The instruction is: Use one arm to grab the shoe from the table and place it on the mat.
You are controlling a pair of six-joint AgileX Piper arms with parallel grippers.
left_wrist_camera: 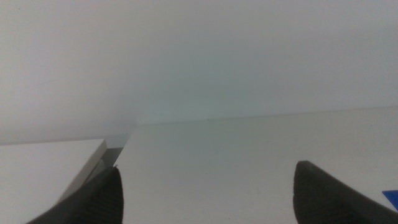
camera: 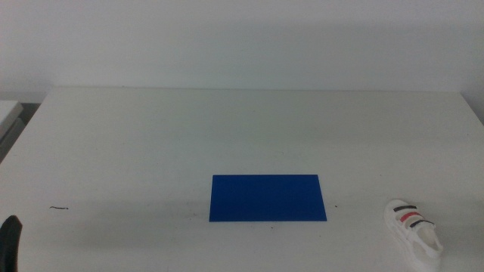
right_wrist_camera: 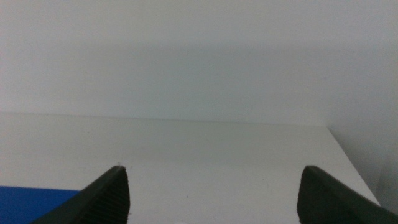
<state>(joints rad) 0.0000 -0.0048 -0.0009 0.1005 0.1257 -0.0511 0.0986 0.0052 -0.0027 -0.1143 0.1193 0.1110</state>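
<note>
Left hand (left_wrist_camera: 205, 193) and right hand (right_wrist_camera: 214, 196) gape wide, empty; shoe (camera: 413, 228) lies right of mat (camera: 267, 198).

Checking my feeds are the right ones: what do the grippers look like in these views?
Both wrist views show two dark, nearly black fingers with a matte, slightly textured surface, tapering upward: left gripper, right gripper. No cables, lettering or markings are visible on them. The middle view shows only a black sliver of the left gripper; the arms themselves are out of view.
</note>
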